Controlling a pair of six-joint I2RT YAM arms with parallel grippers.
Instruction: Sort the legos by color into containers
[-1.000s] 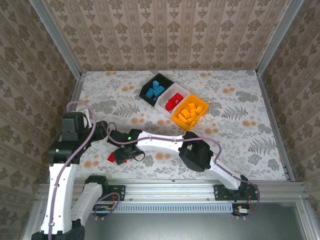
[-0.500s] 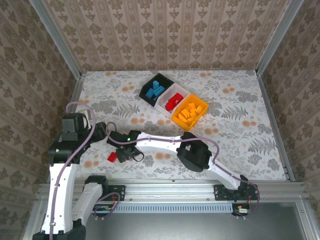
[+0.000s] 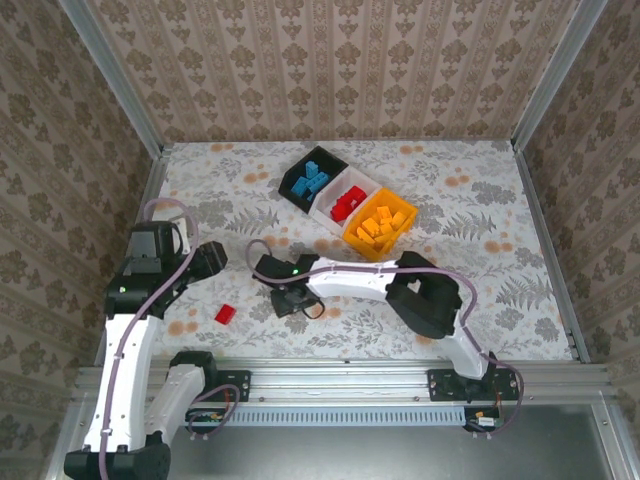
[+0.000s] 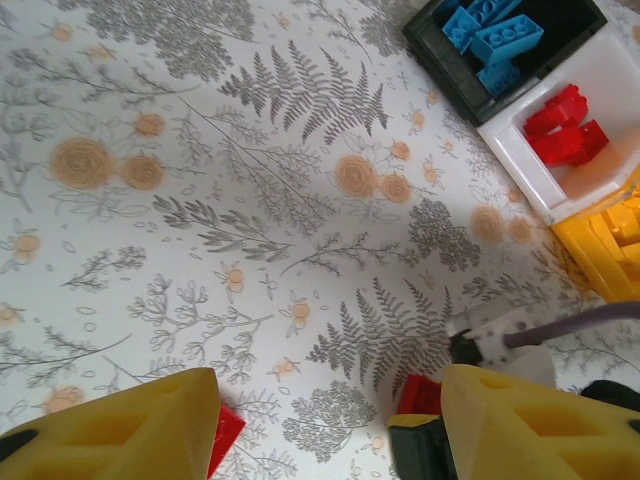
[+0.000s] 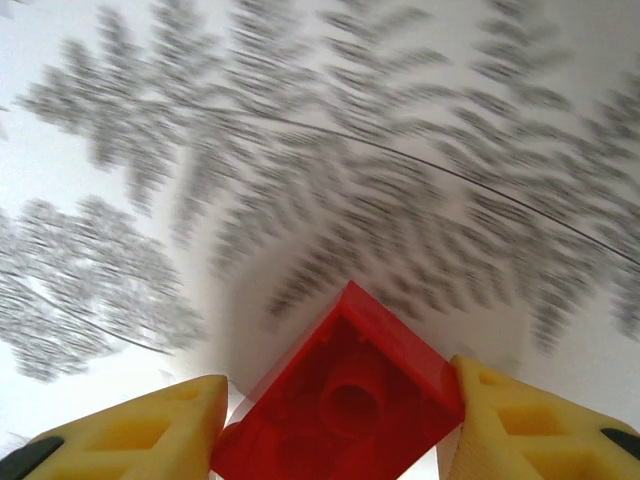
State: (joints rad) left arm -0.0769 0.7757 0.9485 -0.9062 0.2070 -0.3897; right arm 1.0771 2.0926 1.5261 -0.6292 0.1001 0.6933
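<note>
- The right pincer (image 5: 338,400) is clamped on a red lego (image 5: 350,370) over the table (image 3: 480,200).
- The left pincer (image 4: 325,390) stands open and empty, with a second red lego (image 3: 225,313) lying near it.

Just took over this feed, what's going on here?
The right gripper is closed on a small red plastic lego brick near the front of the floral table. The left gripper hovers open near a second red brick lying loose there. In the row behind, the black plastic bin holds blue bricks, the white bin red bricks, the yellow bin yellow bricks.
</note>
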